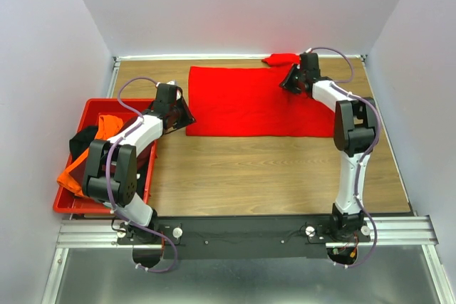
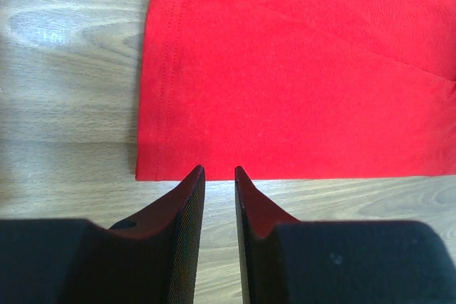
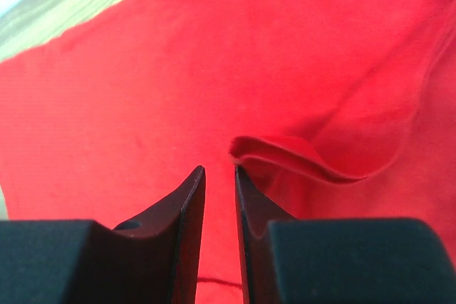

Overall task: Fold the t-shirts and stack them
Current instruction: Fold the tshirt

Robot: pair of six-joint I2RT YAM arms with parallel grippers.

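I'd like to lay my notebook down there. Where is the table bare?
The widest bare wood lies between the near edge of the red t-shirt and the arm bases. A smaller patch is the far left corner, beyond the crate. Crowded: the shirt-filled crate and around the right gripper.

Three shirts can be counted: one red shirt [image 1: 249,101], one orange shirt [image 1: 108,127] and one black shirt [image 1: 80,142]. There is one crate [image 1: 85,209] and one table [image 1: 271,176]. Two arms show, one left arm [image 1: 142,130] and one right arm [image 1: 348,176]. Each ends in one hand, making two: the left hand [image 1: 187,120] and the right hand [image 1: 286,85]. Each hand has two fingers [image 2: 187,204], four in all. Each arm carries one purple cable [image 1: 132,87], two altogether.
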